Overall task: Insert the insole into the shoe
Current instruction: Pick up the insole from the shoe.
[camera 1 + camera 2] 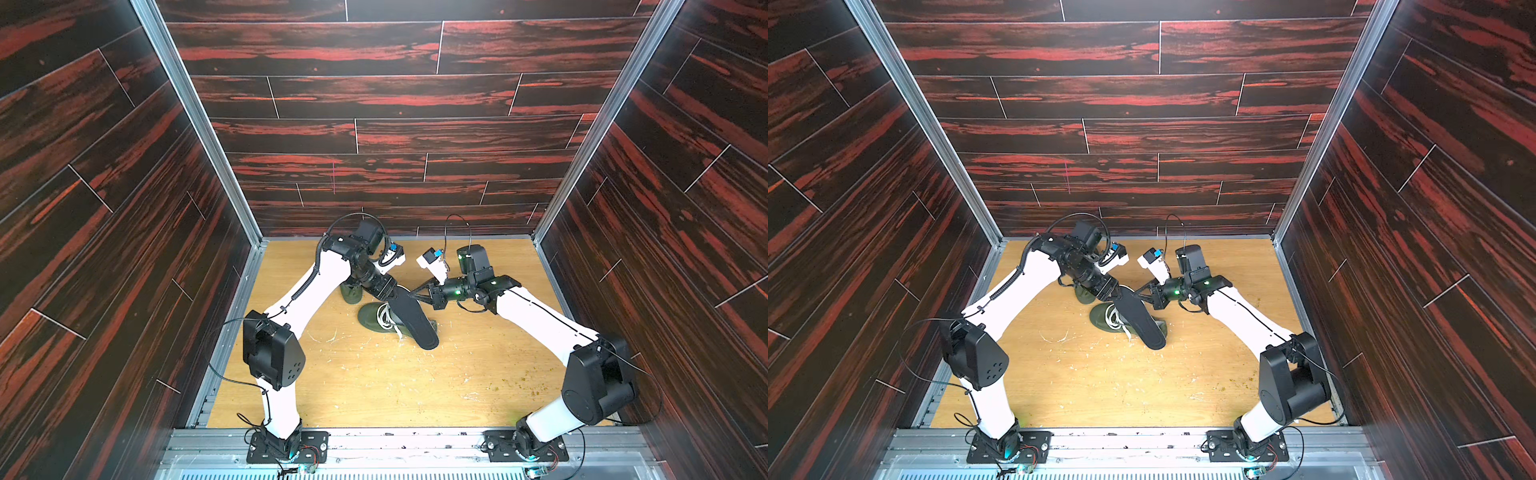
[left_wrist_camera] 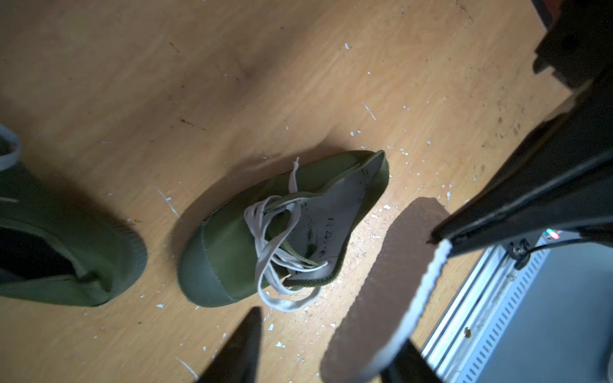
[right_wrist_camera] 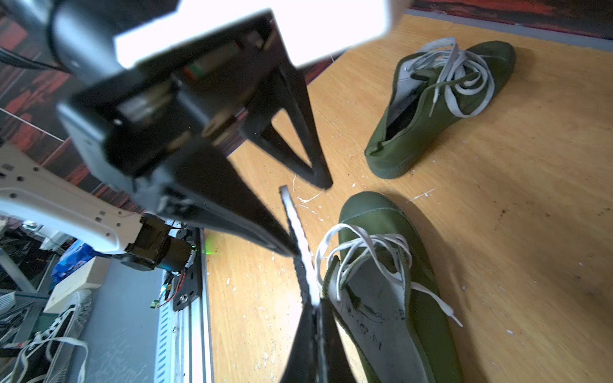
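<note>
1. The right hand (image 3: 315,310) is clamped tight on one long edge of the dark insole (image 1: 415,320), and we see it holding the insole in the air over the green shoe (image 1: 374,320).
2. The left hand (image 3: 308,218) stands half wide around the insole's far end. One finger (image 3: 248,225) touches the insole's face and its partner is clear, so we judge that this hand grips nothing.
3. The shoe lies unheld on the desk (image 1: 374,386), towards the far edge and about midway between the side edges, with its toe pointing to the left edge. Its mouth gapes on grey lining, and loose white laces (image 2: 278,238) trail across the opening. A second green shoe (image 1: 351,293) sits just behind it, nearer the far edge.
4. In both top views the insole crosses the shoe at an angle, and its free end reaches past the heel towards the near edge. We judge that insertion has not begun.
5. We see these risks from here:
   - The insole could swing or drop, since only a thin edge pinch carries it.
   - Its tip could snag on the laces lying over the mouth.
   - The shoe could skid or fold when pushed, because nothing pins it.
   - The insole could jam across the opening unless it is turned into line first.
</note>
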You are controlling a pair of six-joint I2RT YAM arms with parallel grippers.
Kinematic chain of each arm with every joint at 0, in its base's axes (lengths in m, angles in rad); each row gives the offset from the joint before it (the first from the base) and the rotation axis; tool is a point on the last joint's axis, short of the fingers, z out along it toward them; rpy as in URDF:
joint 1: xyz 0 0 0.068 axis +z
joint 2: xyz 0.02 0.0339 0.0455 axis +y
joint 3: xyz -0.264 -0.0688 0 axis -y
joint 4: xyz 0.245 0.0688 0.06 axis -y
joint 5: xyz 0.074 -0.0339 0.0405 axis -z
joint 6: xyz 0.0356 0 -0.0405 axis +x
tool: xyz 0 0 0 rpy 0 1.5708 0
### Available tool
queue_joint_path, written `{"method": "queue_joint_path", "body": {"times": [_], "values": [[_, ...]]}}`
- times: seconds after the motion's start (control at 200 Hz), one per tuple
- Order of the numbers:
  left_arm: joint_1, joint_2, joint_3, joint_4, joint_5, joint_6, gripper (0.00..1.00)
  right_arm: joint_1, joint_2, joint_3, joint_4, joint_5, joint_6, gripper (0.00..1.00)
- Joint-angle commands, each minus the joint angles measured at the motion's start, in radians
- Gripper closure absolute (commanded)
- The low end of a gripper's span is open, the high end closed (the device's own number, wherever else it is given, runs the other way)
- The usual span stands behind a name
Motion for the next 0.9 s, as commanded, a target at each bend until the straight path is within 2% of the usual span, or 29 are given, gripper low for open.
{"method": "queue_joint_path", "body": {"times": [0.0, 0.25, 0.391, 0.426, 0.471, 0.566, 0.661, 0.777, 0.792, 0.827, 0.862, 0.897], "values": [[0.008, -0.062, -0.017, 0.011, 0.080, 0.018, 0.59, 0.004, -0.019, -0.003, 0.012, -0.043, 0.008, 0.97], [0.008, -0.080, -0.057, 0.032, 0.153, 0.033, 0.63, 0.006, -0.008, 0.010, 0.012, -0.056, 0.008, 0.96], [0.008, -0.081, -0.062, 0.020, 0.195, 0.054, 0.77, 0.009, -0.004, 0.019, 0.014, -0.049, 0.010, 0.95], [0.008, -0.079, -0.062, 0.014, 0.205, 0.057, 0.84, 0.009, -0.003, 0.022, 0.014, -0.048, 0.010, 0.95], [0.008, -0.079, -0.062, 0.006, 0.218, 0.063, 0.99, 0.009, -0.001, 0.026, 0.015, -0.042, 0.011, 0.95], [0.009, -0.087, -0.075, 0.006, 0.243, 0.063, 1.00, 0.009, -0.006, 0.028, 0.009, -0.014, 0.013, 0.90], [0.021, -0.103, -0.093, 0.045, 0.261, 0.011, 1.00, 0.008, -0.047, -0.025, 0.033, 0.054, 0.005, 0.65], [0.029, -0.136, -0.118, 0.090, 0.282, -0.053, 1.00, 0.009, -0.150, -0.174, 0.135, 0.157, -0.015, 0.45], [0.030, -0.146, -0.120, 0.096, 0.281, -0.063, 1.00, 0.009, -0.163, -0.192, 0.149, 0.170, -0.017, 0.35], [0.031, -0.154, -0.126, 0.110, 0.282, -0.085, 1.00, 0.009, -0.190, -0.229, 0.174, 0.195, -0.022, 0.22], [0.030, -0.159, -0.126, 0.121, 0.288, -0.103, 1.00, 0.010, -0.213, -0.261, 0.193, 0.214, -0.030, 0.04], [0.030, -0.162, -0.125, 0.132, 0.290, -0.125, 1.00, 0.014, -0.231, -0.288, 0.208, 0.236, -0.039, 0.01]]}}
